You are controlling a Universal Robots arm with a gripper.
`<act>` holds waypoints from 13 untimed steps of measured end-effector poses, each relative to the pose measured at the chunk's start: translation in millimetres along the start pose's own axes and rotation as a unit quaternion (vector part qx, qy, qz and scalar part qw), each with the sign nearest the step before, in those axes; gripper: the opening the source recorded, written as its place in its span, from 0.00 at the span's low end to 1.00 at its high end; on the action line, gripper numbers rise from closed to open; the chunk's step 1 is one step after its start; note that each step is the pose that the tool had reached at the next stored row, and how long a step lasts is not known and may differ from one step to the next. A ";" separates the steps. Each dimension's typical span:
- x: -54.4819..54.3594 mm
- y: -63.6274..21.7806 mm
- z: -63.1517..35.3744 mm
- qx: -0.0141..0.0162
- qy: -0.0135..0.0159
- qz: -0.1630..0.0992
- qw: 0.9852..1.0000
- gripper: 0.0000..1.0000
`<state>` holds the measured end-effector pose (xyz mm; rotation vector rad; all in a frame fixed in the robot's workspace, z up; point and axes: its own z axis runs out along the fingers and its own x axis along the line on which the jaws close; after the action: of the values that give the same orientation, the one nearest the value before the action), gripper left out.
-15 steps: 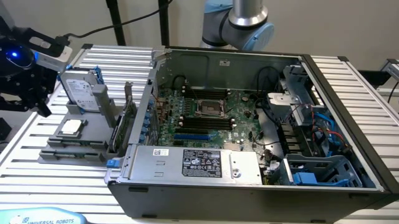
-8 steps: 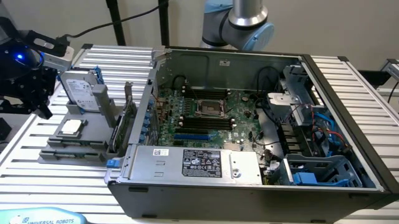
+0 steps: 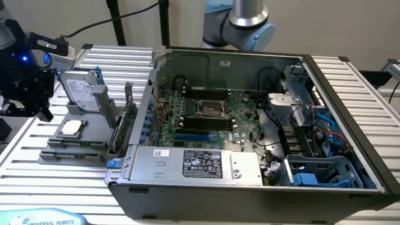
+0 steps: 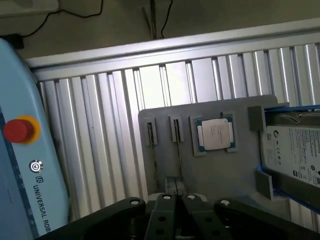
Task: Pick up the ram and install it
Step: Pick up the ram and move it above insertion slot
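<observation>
tool (image 4: 175, 187) shut tight, fingers pressed together, over gray holder (image 4: 212, 172) near its narrow slots (image 4: 150, 133).

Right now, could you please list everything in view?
table: one, silver slats
computer case: one, dark grey, open, on the table
motherboard: one, green, inside the case
power supply: one, silver, case's near edge
holder: one, grey, beside the case
processor chip: one, silver, flat in the holder
hard drive: one, silver, in the holder
expansion card: one, green, upright by the holder
teach pendant: one, light blue, at the table's edge
arm: one, silver and blue, behind the case
gripper: one, black, shut, by the holder
</observation>
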<state>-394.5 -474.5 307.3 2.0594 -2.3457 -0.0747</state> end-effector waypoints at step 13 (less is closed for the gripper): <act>1.9 -10.1 7.1 0.000 0.003 -0.064 0.998 0.11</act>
<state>-385.1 -477.5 299.7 2.2054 -2.2073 -0.0715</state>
